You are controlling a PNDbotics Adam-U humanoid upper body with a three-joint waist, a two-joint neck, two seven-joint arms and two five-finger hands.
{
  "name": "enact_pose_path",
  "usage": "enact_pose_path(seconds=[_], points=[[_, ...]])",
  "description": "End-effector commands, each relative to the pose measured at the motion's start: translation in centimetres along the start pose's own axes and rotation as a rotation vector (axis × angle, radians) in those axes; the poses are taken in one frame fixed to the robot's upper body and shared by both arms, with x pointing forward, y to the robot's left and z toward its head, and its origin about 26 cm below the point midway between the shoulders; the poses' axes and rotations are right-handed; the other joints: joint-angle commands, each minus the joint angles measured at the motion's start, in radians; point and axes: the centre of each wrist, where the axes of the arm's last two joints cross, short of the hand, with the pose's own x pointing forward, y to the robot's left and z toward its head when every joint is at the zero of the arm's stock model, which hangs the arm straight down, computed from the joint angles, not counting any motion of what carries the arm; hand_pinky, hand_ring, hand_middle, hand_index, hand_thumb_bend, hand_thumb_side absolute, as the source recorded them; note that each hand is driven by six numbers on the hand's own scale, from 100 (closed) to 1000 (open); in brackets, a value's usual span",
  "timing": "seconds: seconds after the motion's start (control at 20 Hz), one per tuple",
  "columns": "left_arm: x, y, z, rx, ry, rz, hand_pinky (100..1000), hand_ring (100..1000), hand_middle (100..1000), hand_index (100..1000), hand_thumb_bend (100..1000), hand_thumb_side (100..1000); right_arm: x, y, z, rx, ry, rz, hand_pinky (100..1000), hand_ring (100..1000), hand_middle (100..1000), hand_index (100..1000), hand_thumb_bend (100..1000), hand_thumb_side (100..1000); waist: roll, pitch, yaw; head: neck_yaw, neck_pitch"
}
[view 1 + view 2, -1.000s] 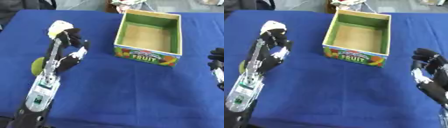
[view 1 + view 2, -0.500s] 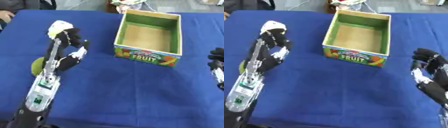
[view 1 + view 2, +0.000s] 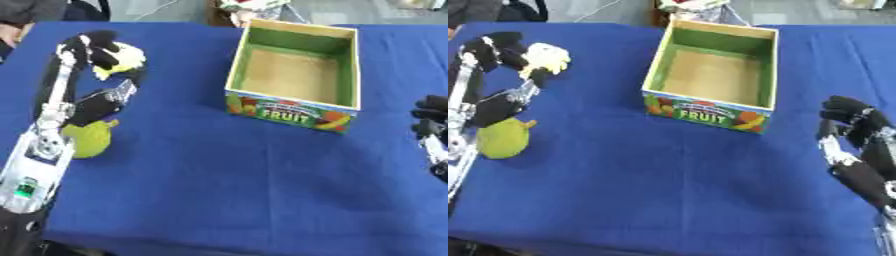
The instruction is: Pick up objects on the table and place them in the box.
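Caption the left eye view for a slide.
Left hand grips a pale object beside the empty fruit box.

The box [image 3: 296, 82] stood ahead of me on the table [image 3: 227, 175]; a pear-shaped fruit [image 3: 502, 138] lay well to its left.

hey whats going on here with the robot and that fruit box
The robot's left hand has its fingers curled round a pale yellow-white object, held above the blue table to the left of the fruit box. The box looks empty. A green pear-shaped fruit lies on the table beside the left arm. The right hand rests idle at the right edge.
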Motion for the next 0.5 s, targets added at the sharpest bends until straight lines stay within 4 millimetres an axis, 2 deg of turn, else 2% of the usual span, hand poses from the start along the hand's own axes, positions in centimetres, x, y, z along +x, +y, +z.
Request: enact_pose_path(seconds=[0.05, 0.5], points=[[-0.4, 2.9, -0.2, -0.122, -0.030, -0.194, 630, 594, 626, 802, 441, 400, 0.4, -0.8, 0.0, -0.004, -0.013, 0.033, 736, 796, 764, 831, 100, 321, 0.005, -0.021, 0.002, -0.008, -0.003], [-3.6, 6.0, 0.1, -0.506, 0.076, -0.519, 697, 630, 684, 821, 453, 339, 0.0, -1.1, 0.4, -0.004, 0.009, 0.052, 736, 796, 764, 831, 100, 322, 0.026, -0.035, 0.008, -0.027, 0.006]])
